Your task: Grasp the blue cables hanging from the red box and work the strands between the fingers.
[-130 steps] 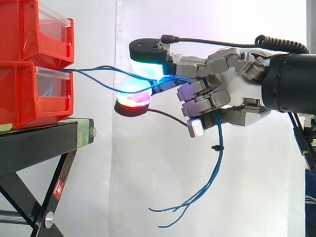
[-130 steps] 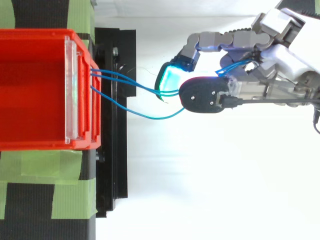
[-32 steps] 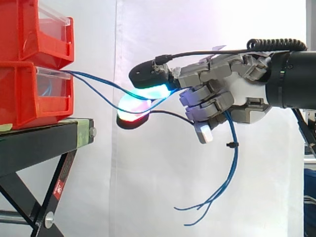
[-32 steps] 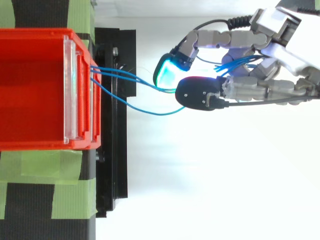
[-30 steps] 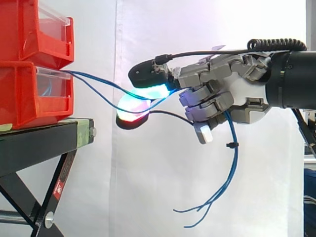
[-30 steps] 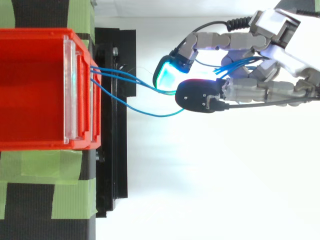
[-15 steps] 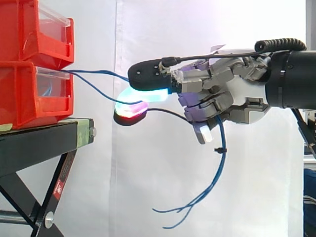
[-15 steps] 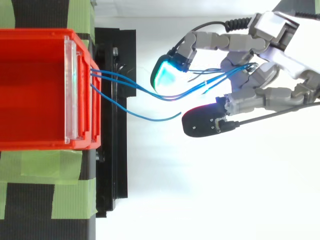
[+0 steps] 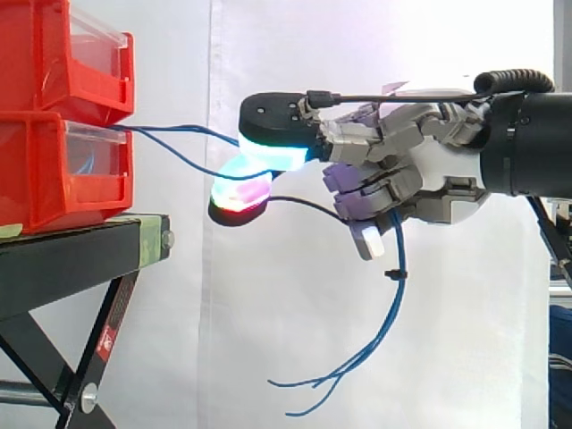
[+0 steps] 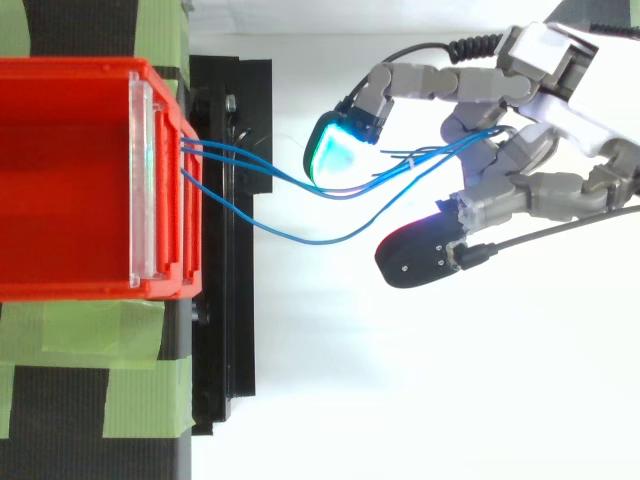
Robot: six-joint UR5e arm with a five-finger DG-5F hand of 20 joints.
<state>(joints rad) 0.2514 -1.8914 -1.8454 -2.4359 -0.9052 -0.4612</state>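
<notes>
Several thin blue cables (image 10: 220,150) leave the front of the lower red bin (image 10: 70,180) and sag across the gap to my hand (image 10: 540,150). They pass between a cyan-glowing fingertip (image 10: 335,155) and a black-backed fingertip (image 10: 415,258), which are spread apart. Close to the palm, curled fingers hold the strands. In the side view the cables (image 9: 161,129) run from the bin (image 9: 54,170) between the glowing pads into the hand (image 9: 438,179). Below the hand they hang free, their loose ends curling left near the bottom.
A second red bin (image 9: 63,54) is stacked on the lower one. Both rest on a black stand (image 9: 71,259) with crossed legs. Green tape strips (image 10: 140,395) lie on the stand's top. A white curtain hangs behind.
The two long fingers, pinched together on the strands a second ago, have spread apart. The black-backed one moved away from the cyan one. The hanging loose ends swung to the left.
</notes>
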